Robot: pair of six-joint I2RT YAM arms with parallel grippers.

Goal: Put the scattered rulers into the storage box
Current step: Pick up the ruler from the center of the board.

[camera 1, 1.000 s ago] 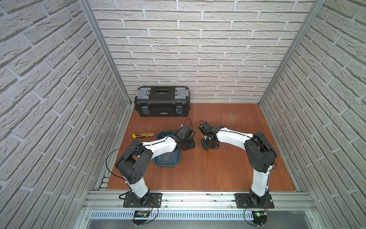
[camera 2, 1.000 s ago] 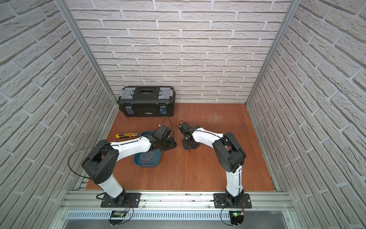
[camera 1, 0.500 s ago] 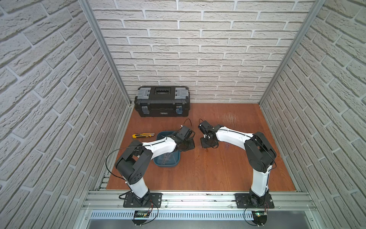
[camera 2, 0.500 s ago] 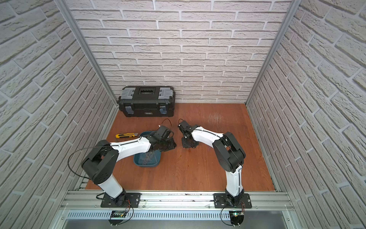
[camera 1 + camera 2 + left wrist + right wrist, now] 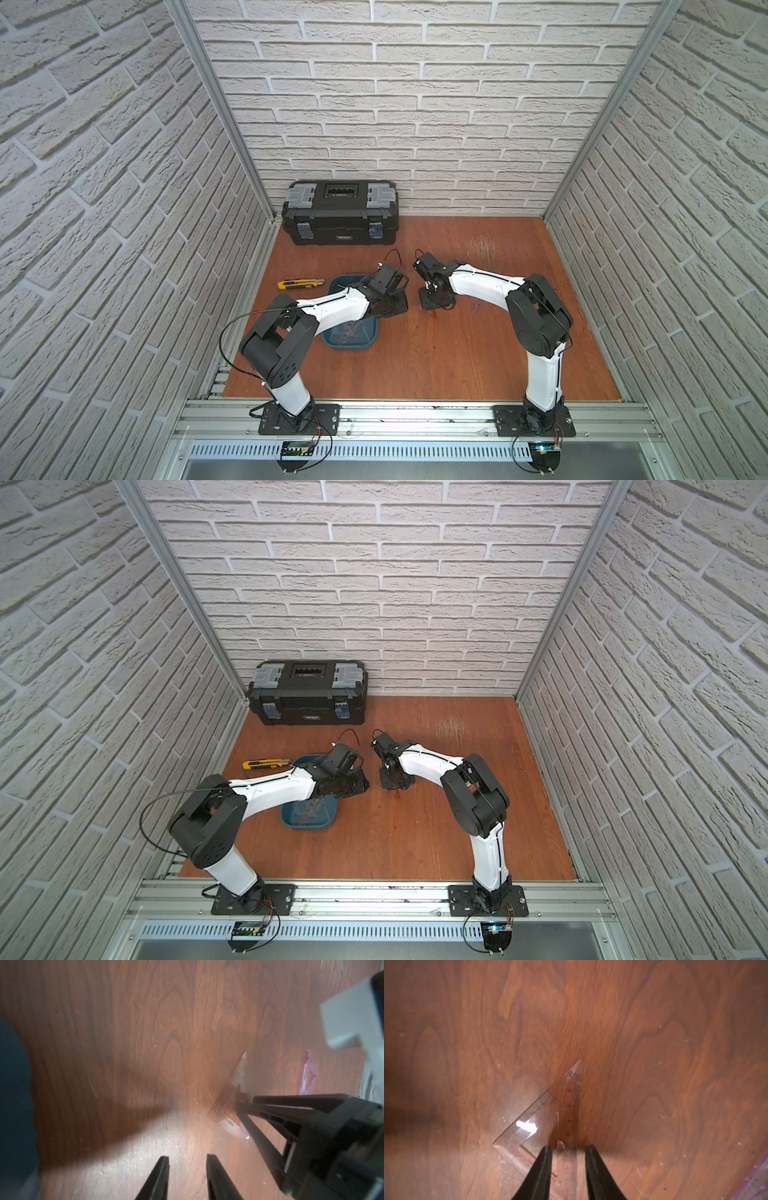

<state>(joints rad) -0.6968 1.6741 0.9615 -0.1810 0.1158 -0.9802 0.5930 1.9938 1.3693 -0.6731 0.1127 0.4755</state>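
Observation:
A clear triangular ruler (image 5: 550, 1118) lies on the wooden floor. My right gripper (image 5: 568, 1148) is open, its jaws straddling one leg of the triangle with small gaps either side. The left wrist view shows the same ruler (image 5: 228, 1103) under the right fingers (image 5: 261, 1109). My left gripper (image 5: 187, 1159) is open and empty just above bare wood. A pink triangular ruler (image 5: 309, 1076) lies farther off. The teal storage box (image 5: 332, 338) (image 5: 291, 818) sits under my left forearm with faint clear rulers (image 5: 349, 330) inside. Both grippers (image 5: 397, 305) (image 5: 434, 297) face each other beside the box.
A black toolbox (image 5: 340, 212) (image 5: 307, 694) stands against the back wall. A yellow utility knife (image 5: 300, 284) (image 5: 266, 764) lies left of the box. Brick walls close in the wooden floor (image 5: 478, 353) on three sides.

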